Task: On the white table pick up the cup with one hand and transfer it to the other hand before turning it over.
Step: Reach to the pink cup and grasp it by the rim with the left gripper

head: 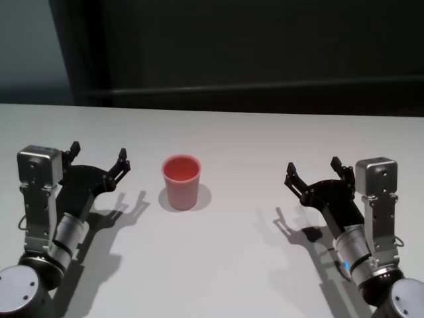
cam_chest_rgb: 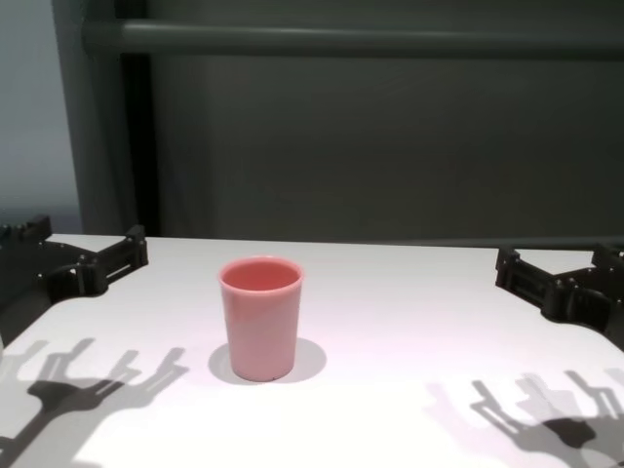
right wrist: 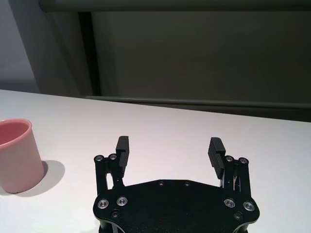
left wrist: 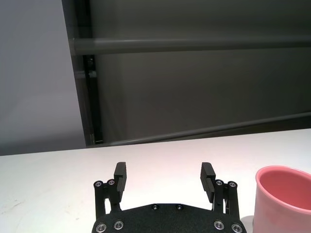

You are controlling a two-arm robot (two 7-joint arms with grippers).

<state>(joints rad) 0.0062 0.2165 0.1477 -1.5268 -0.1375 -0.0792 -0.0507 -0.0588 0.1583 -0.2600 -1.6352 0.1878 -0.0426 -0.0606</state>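
Cup [head: 181, 181] stands upright, mouth up, on the white table [head: 238, 265] between both arms, nearer your left gripper [head: 99, 159]. Both sets of jaws are spread wide and empty. I'd go in with the left, grab mid-wall, squeeze gently so the right gripper [head: 313, 170], well apart, has room to take it.

Left gripper [head: 99, 157] hovers low at the left, fingers spread apart. Right gripper [head: 313, 171] hovers low at the right, fingers likewise spread, both empty.
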